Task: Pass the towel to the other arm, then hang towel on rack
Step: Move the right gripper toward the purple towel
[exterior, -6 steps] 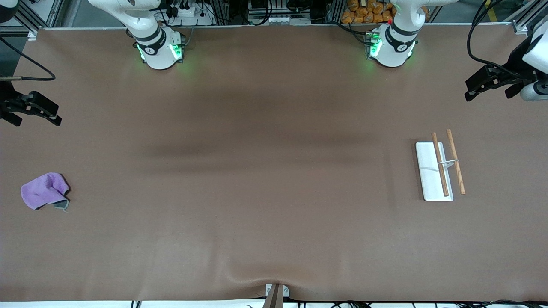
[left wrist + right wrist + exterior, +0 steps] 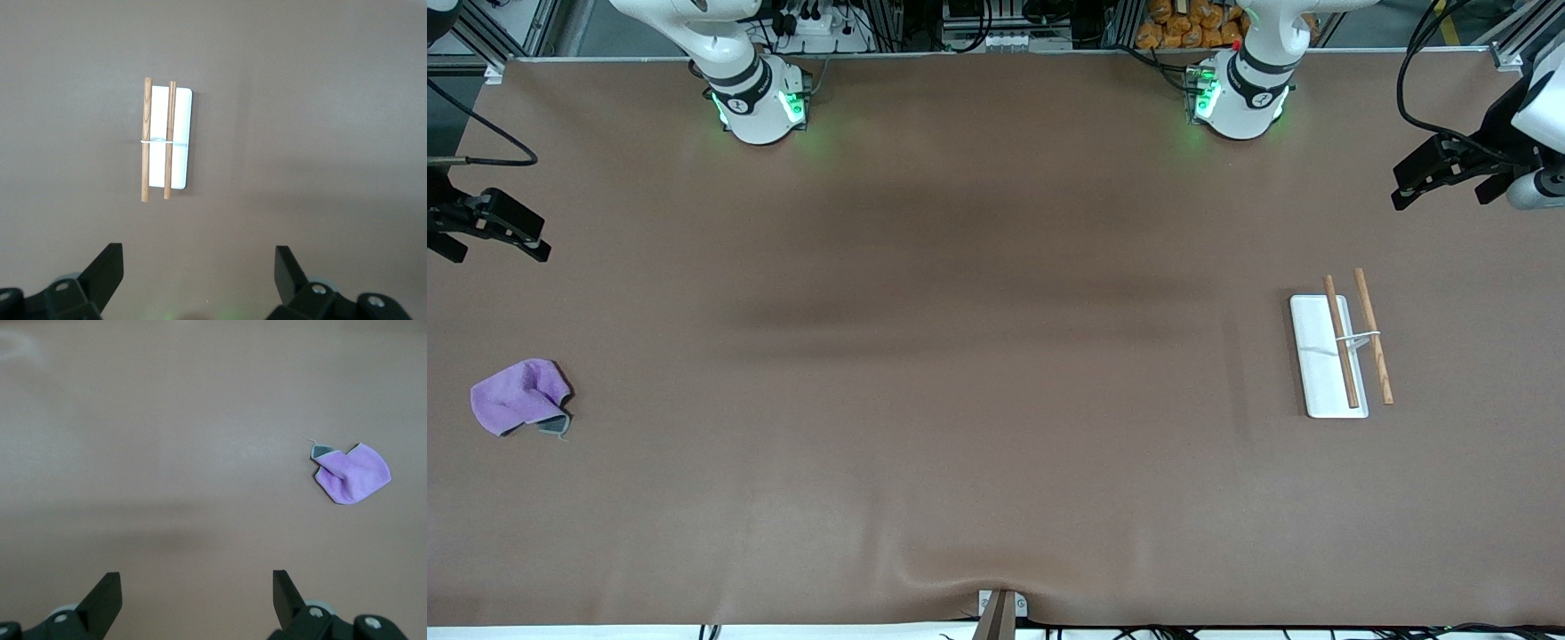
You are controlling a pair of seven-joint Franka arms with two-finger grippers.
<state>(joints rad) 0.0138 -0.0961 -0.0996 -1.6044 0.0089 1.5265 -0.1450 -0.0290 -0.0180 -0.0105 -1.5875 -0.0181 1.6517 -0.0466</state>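
The purple towel (image 2: 519, 396) lies crumpled on the brown table at the right arm's end, a dark grey corner folded out; the right wrist view also shows the towel (image 2: 353, 475). The rack (image 2: 1312, 356) stands at the left arm's end, a white flat base with two brown rods joined by a thin wire; the left wrist view shows the rack (image 2: 181, 133) too. My right gripper (image 2: 503, 253) hangs open and empty over the table's edge at the right arm's end, apart from the towel. My left gripper (image 2: 1439, 200) hangs open and empty over the edge at the left arm's end, apart from the rack.
Both arm bases (image 2: 756, 102) (image 2: 1238, 100) stand along the table's edge farthest from the front camera. A small clamp (image 2: 1000, 609) sits at the middle of the nearest edge, where the brown table cover wrinkles a little.
The right gripper has shifted very slightly toward the table's edge. The towel, the rack and the left gripper have not moved.
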